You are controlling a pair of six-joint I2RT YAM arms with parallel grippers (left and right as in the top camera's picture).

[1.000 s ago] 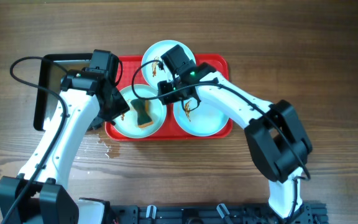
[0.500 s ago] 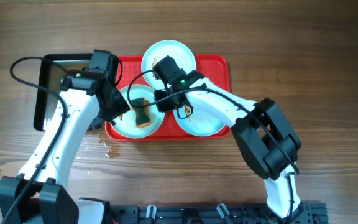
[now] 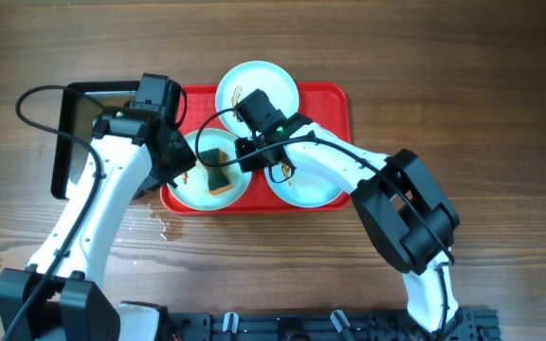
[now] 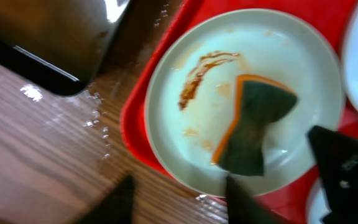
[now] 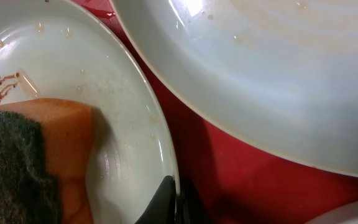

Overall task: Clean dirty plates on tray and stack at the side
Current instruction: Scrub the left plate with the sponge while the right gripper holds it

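Sponge [image 4: 253, 124] lies on a plate [image 4: 179, 149]; right jaws closed at its rim, left jaws apart.

Sponge [image 3: 219, 172], dark pan [image 3: 83, 109], wet wooden table [image 3: 463, 57].

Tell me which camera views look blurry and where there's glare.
Overhead: sharp and evenly lit. Left wrist: soft throughout, glare on the dark pan, its own pincer fingers just smeared dark shapes. Right wrist: extreme close-up, sponge fairly clear, small bright highlights on the upper plate.
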